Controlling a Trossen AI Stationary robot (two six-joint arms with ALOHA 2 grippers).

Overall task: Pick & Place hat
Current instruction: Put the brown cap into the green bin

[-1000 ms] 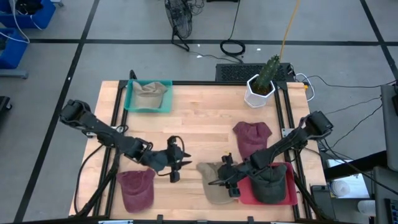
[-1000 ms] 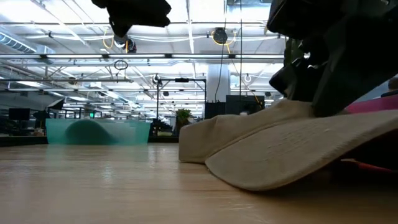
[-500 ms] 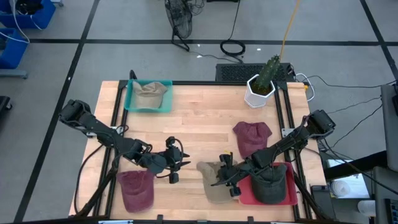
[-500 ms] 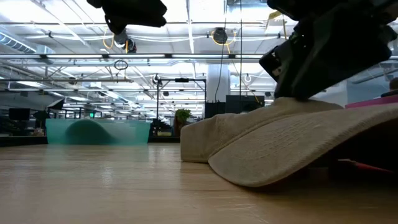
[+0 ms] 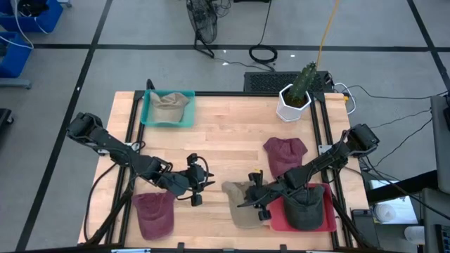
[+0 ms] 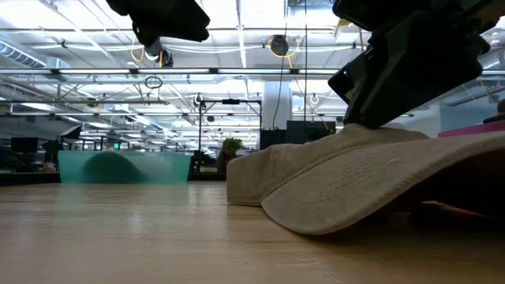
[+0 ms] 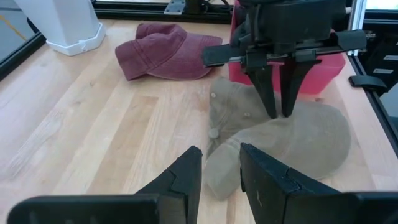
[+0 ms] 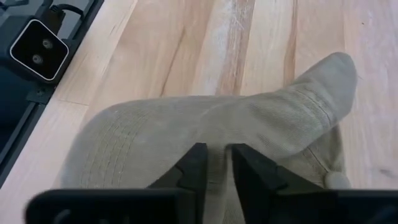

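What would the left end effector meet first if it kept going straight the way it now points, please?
Probably the tan hat, lying directly ahead of the left end effector; the right end effector is just beyond, over that hat.

Edged the right gripper (image 5: 247,198) slightly further over the tan cap (image 5: 242,206), fingers pinched on the fabric. Shifted the cap's brim a touch in the low view. Nudged the left gripper (image 5: 200,184) marginally.

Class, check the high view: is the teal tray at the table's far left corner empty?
No, the teal tray holds a tan hat lying inside it.
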